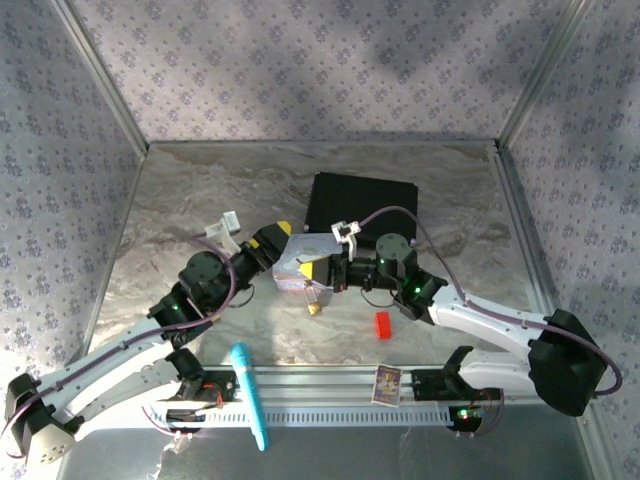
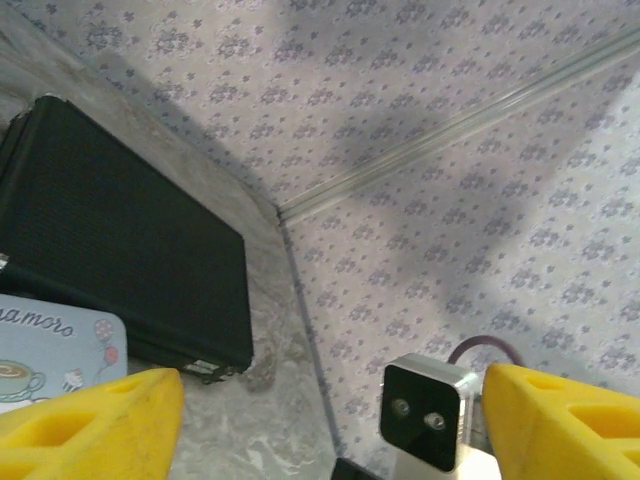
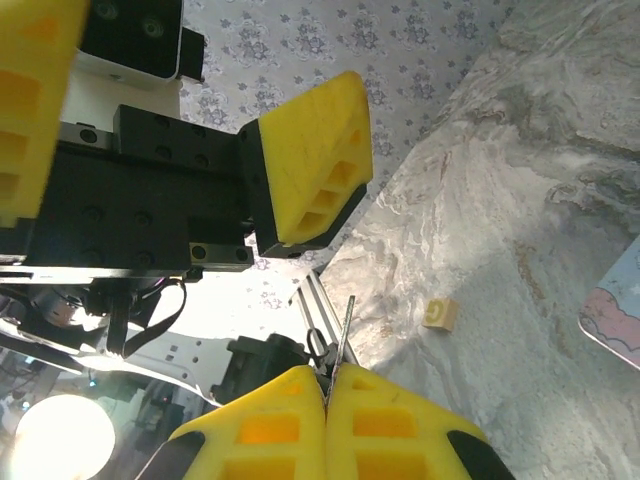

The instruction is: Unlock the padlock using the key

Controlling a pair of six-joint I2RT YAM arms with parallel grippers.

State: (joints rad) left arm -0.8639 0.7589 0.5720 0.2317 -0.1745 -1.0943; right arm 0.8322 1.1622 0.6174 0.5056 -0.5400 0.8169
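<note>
Right hand (image 3: 327,388) pinches key (image 3: 345,325); tan piece (image 3: 438,314) nearby.

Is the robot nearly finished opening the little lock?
Not nearly. Done: the right pincer is shut on a thin silvery metal piece, maybe the key, though I cannot be sure. In hand: it holds that piece up close to the left pincer, which is open and empty. Left: no key sits in a lock, so fitting it, turning it and popping the lock open all remain.
</note>
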